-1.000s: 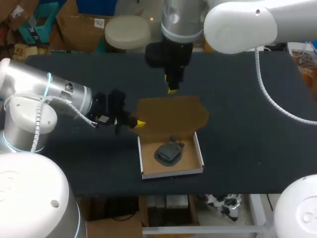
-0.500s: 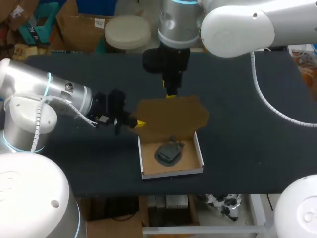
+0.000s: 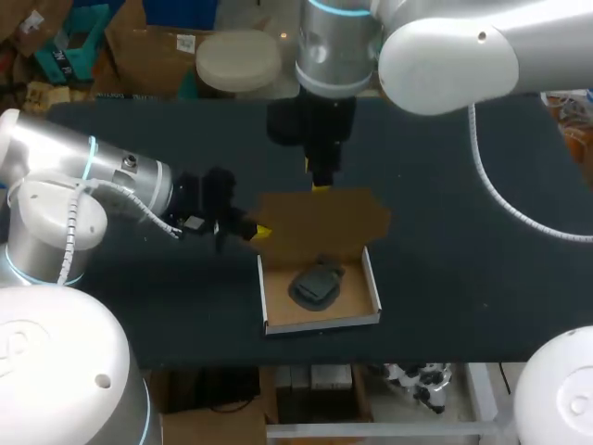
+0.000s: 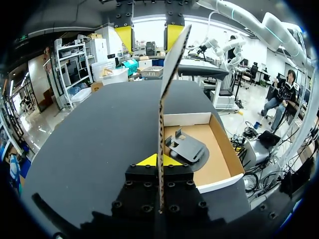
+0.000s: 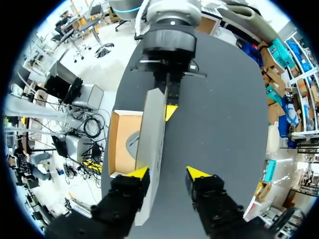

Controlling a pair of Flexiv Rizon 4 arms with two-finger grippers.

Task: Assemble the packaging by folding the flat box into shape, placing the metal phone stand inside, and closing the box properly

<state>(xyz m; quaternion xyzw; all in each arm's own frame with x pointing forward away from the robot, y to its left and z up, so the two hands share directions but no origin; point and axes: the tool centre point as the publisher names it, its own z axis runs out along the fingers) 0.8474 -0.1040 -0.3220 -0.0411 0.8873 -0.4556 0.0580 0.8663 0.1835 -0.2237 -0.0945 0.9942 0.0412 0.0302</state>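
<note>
A black table carries the work. On it sits the cardboard box, already folded into a shallow tray with white walls. The metal phone stand lies inside on the tray floor. Folding and loading therefore look done, and what is left is the closing.

The box's lid stands roughly upright from the tray's far edge and has not yet been brought down. The left gripper is clamped on the lid's side edge, with the cardboard seen edge-on between its two yellow tips. The right gripper is at the lid's top edge with its fingers spread. The lid lies by one finger while the other stands clear, so it grips nothing. Whether that finger really presses on the cardboard or only sits beside it is hard to judge from here.

As I read it, the remaining work is to swing the lid forward over the stand and seat its free edge at the tray's front wall.
</note>
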